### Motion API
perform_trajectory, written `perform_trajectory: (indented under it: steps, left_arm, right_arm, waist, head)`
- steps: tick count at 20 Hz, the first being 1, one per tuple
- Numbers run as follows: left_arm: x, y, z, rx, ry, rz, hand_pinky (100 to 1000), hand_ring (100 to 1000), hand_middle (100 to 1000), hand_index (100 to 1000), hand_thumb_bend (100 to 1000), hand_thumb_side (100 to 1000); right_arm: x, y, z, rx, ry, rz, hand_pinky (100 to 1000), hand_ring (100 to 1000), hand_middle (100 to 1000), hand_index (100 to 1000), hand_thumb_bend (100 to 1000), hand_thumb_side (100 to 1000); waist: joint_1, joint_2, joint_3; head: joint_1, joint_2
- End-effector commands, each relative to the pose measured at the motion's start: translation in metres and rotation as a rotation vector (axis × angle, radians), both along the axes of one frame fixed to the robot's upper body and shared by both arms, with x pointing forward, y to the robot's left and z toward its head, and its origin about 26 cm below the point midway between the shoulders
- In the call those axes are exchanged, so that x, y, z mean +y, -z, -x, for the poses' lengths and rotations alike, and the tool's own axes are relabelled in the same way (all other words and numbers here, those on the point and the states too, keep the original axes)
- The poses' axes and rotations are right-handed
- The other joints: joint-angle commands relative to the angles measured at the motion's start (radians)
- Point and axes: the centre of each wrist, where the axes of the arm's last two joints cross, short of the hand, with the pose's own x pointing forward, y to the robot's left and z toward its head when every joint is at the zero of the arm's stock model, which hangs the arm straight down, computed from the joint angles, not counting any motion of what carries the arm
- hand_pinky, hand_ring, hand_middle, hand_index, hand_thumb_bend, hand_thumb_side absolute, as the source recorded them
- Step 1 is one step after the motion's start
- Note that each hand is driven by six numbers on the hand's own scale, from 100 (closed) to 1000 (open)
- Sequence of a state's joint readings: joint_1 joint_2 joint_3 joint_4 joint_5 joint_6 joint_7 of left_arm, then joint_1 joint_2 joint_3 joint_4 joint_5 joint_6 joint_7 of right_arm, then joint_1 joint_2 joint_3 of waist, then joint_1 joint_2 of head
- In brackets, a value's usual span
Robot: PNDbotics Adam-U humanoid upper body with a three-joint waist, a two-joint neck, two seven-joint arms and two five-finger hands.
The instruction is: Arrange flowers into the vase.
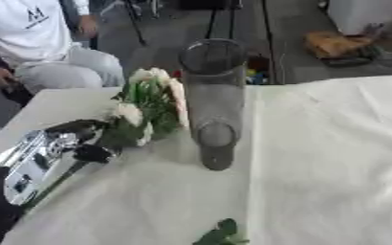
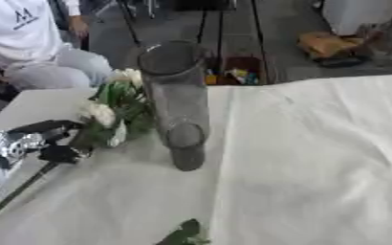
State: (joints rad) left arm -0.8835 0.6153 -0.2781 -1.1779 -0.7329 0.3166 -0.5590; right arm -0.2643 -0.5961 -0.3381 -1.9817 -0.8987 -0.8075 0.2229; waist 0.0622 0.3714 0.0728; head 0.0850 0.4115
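Left hand (image 1: 81, 139) reaches in from the left, fingers wide open.

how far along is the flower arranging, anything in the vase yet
Nothing looks done yet: the clear vase stands on the white tablecloth and looks empty. In hand: the left hand is open at a bunch of white flowers beside the vase, blooms below its rim. Left: lifting that bunch in, plus the green sprig lying at the near edge.

A white cloth (image 1: 333, 158) covers the table; beyond it, an orange bundle (image 1: 333, 44), perhaps a bag.
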Motion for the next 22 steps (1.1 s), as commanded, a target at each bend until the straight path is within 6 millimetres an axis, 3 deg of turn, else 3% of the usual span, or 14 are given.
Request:
perform_trajectory:
  steps: [1, 7, 12, 16, 22]
  left_arm:
    - [0.006, -0.015, 0.0, -0.052, -0.027, -0.016, 805, 927, 974, 1000, 159, 665]
    - [0.007, -0.018, 0.0, -0.089, -0.06, -0.019, 798, 920, 967, 1000, 101, 689]
    - [0.003, -0.019, -0.003, -0.064, -0.06, 0.036, 816, 932, 978, 1000, 100, 776]
    - [0.002, -0.013, -0.006, 0.0, -0.054, 0.076, 836, 955, 995, 1000, 139, 827]
    - [0.005, -0.003, -0.01, 0.109, -0.034, 0.142, 882, 1000, 1000, 1000, 285, 969]
  right_arm:
    - [0.0, -0.008, 0.004, -0.025, 0.008, 0.03, 624, 739, 673, 744, 100, 1000]
    - [0.0, -0.007, 0.004, -0.014, 0.012, 0.033, 625, 740, 673, 744, 100, 1000]
    - [0.0, -0.005, 0.004, -0.006, 0.019, 0.034, 626, 740, 673, 742, 100, 1000]
    - [0.0, -0.005, 0.004, -0.002, 0.016, 0.033, 626, 739, 671, 739, 100, 1000]
    - [-0.001, -0.004, 0.005, 0.009, 0.023, 0.022, 625, 738, 669, 737, 100, 1000]
  waist:
    - [-0.003, -0.017, -0.001]
    - [-0.001, -0.022, 0.008]
    - [0.001, -0.03, 0.017]
    - [0.004, -0.032, 0.017]
    - [0.009, -0.033, 0.015]
  head:
    - [0.001, -0.012]
    - [-0.006, -0.008]
    - [-0.004, 0.0]
    - [-0.001, 0.0]
    - [0.001, 0.0]
